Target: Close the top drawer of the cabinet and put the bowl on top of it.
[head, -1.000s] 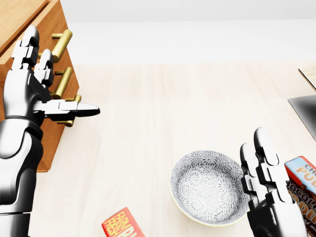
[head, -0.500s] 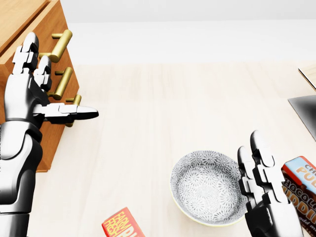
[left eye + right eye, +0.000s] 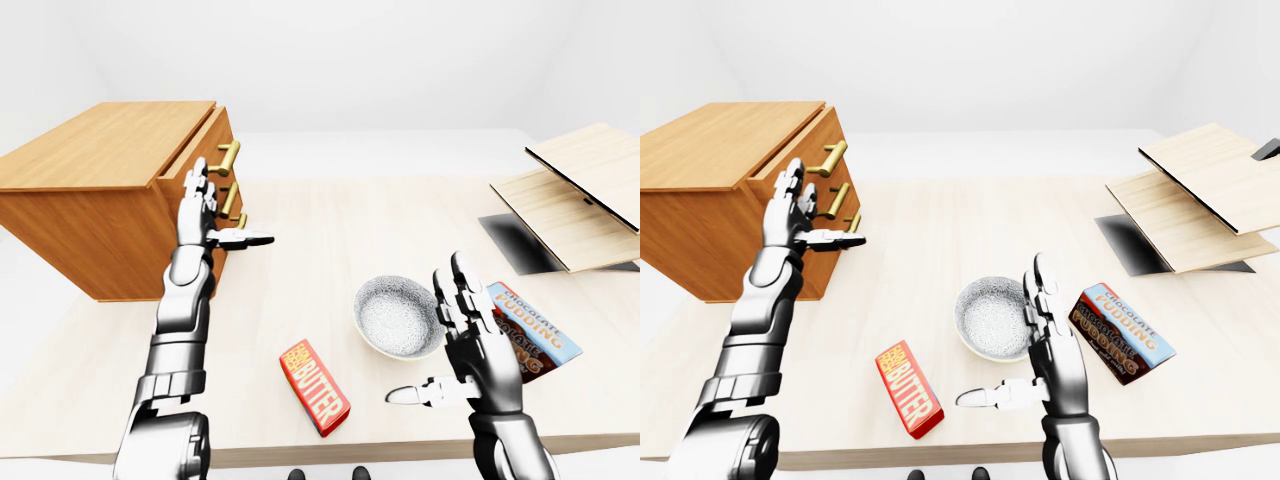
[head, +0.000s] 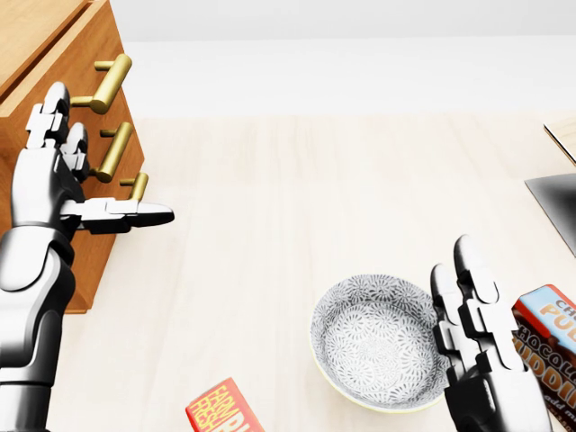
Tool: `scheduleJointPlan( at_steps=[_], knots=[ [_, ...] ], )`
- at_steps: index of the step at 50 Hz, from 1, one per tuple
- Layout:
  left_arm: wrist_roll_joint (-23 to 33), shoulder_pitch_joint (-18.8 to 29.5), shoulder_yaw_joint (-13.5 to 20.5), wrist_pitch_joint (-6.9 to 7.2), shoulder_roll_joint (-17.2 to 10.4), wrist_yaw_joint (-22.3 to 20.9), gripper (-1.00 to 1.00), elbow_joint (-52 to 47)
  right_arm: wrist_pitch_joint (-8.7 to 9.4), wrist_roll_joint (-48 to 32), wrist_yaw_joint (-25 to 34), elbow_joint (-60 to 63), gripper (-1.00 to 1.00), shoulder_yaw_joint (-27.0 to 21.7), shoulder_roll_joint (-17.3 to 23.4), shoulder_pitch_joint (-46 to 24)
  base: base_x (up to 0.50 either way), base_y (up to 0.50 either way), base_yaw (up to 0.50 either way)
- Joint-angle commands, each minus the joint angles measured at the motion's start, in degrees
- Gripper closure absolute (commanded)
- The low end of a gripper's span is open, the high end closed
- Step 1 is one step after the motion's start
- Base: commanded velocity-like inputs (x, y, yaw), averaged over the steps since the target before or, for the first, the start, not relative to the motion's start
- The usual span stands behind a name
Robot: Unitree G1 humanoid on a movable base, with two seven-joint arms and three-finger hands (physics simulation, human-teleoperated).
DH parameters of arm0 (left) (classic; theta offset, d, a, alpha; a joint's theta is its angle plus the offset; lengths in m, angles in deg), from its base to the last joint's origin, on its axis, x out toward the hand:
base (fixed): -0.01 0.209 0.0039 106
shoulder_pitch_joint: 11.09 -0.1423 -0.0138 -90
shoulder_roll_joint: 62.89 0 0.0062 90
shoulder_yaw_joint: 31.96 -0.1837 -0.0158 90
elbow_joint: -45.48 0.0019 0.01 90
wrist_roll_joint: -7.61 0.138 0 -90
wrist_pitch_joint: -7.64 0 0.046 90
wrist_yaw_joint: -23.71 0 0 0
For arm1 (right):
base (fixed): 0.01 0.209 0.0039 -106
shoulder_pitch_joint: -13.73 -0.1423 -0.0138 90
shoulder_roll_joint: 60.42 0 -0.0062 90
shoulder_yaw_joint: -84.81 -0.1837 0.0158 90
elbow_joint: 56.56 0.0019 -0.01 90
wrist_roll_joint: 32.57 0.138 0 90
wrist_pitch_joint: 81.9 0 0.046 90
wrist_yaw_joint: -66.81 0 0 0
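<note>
The left hand (image 4: pixel 45 193) is up at 9 o'clock in the head view, opened wide. Its fingers point straight up and its thumb sticks out sideways. It holds nothing. It is right by the gold handles (image 4: pixel 110 83), but I cannot tell if it touches them.

The right hand (image 4: pixel 481 360) is down at 5 o'clock, spread open too and holding nothing. Its fingers stand just beside the bowl (image 4: pixel 378 342), on the bowl's 3 o'clock side.

A red box (image 3: pixel 314 387) says "BUTTER" in big white letters. It lies at the bowl's 7 o'clock. A blue and brown box (image 3: pixel 530 325) says "CHOCOLATE PUDDING". It lies at the bowl's 3 o'clock, past the right hand.

The bowl is round, with tiny grey and white patterns. It sits on the pale wooden table (image 3: pixel 330 220). The cabinet (image 3: pixel 100 190) is brown wood, like a big box. Its top drawer (image 3: pixel 208 140) sticks out a little.
</note>
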Motion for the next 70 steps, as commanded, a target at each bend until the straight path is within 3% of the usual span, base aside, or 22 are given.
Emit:
scheduleJointPlan(
  at_steps=[1, 11, 70],
  knots=[
    [-0.08, 1.21, 0.88, 0.00, -1.17, 0.41, -1.00, 4.13, 0.00, -0.05, -0.03, 0.09, -1.00, 0.24, 0.15, -0.05, 0.00, 0.00, 0.00],
    [-1.61, 2.20, 1.87, 0.00, -2.73, 1.02, -1.00, 6.99, 0.00, -0.78, -0.77, 0.93, -1.00, 1.25, 0.35, 0.13, 0.00, 0.00, 0.00],
    [-5.49, 3.57, 3.40, 0.00, -5.85, 2.98, -1.00, 9.89, 0.00, -0.36, -0.54, -0.72, -1.00, 1.07, 0.71, -0.07, 0.00, 0.00, 0.00]
  ],
)
